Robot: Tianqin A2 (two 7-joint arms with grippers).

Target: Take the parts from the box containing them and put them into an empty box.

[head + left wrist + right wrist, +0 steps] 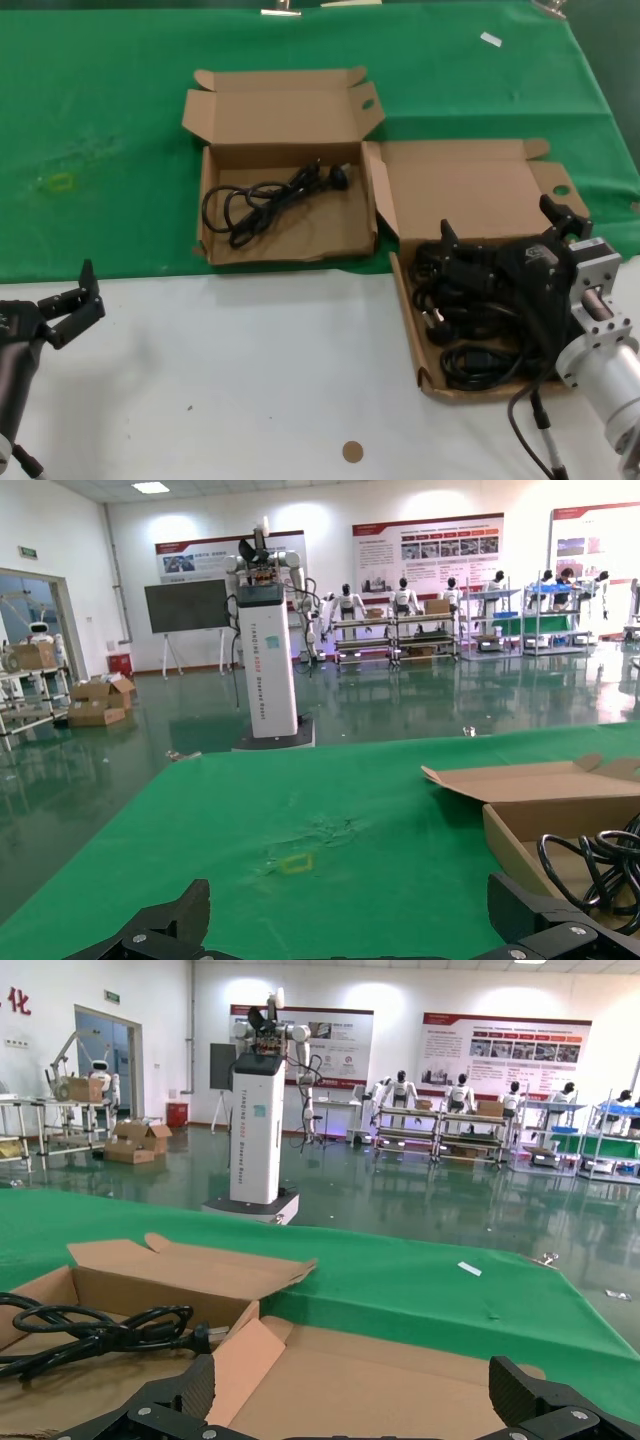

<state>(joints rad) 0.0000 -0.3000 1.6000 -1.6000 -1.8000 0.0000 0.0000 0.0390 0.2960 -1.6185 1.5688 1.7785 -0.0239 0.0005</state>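
The longer box (405, 290) at the right holds several coiled black cords (470, 345). My right gripper (500, 226) hovers over that pile, open, with nothing between its fingers. In the right wrist view the right gripper (355, 1392) faces the box's laid-back lid (420, 1370) and slanted side flap (238, 1358). The wider box (290, 252) sits to the left on the green cloth, with one cord (262, 203) lying in it; this cord (95, 1332) also shows in the right wrist view. My left gripper (72, 293) waits open at the near left, far from both boxes.
A green cloth (100, 130) covers the table's far half and a white surface (250, 370) the near half. A small brown disc (352, 452) lies near the front edge. The left wrist view shows the wider box's wall (520, 855) and its cord (600, 855).
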